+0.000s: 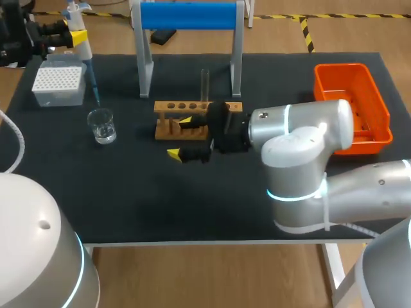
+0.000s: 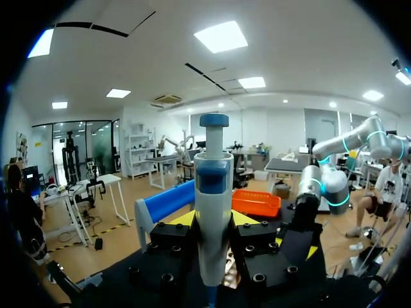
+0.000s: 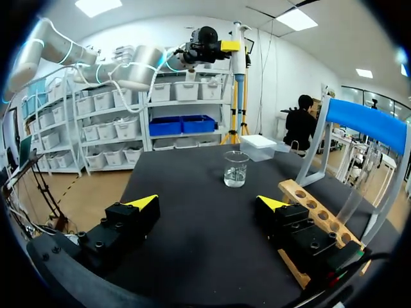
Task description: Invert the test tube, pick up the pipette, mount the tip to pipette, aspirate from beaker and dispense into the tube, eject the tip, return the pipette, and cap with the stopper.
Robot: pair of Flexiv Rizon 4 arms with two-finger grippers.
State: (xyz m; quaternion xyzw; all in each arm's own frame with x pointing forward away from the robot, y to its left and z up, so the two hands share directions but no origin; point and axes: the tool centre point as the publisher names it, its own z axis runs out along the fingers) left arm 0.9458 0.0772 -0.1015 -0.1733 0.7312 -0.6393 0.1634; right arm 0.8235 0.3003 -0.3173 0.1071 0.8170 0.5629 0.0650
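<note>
Head view: black bench (image 1: 192, 205), wooden rack (image 1: 192, 106) near its middle, and a clear test tube (image 1: 205, 83) standing upright in one of the rack's holes, to the right of three empty holes. Right arm (image 1: 302, 135) comes in from the right and lies low over the bench, right jaws wide apart and holding nothing. One yellow tip (image 1: 186, 120) sits over the rack's near side; whether it touches the wood I cannot tell. The other hangs over bare bench nearer the front edge. Glass beaker (image 1: 103, 125) with a little clear liquid stands to the left of the rack, well apart from it. White tip box (image 1: 58, 83) sits at the far left. Left arm (image 1: 54, 32) is above the tip box, left jaws clamped on the pipette (image 1: 80, 38), whose thin shaft points down between box and beaker. Orange bin (image 1: 350, 106) at far right; blue-topped stand (image 1: 189, 16) behind the rack. Left wrist view: pipette (image 2: 213, 212) upright between the two fingers, both pressed to its body, blue plunger cap on top. Right wrist view: the parted jaws, beaker (image 3: 236, 168) ahead of them, tip box (image 3: 262, 146) beyond it, rack (image 3: 314, 212) beside one finger with the test tube (image 3: 352, 200) standing in it, pipette (image 3: 239, 45) held high beyond.
</note>
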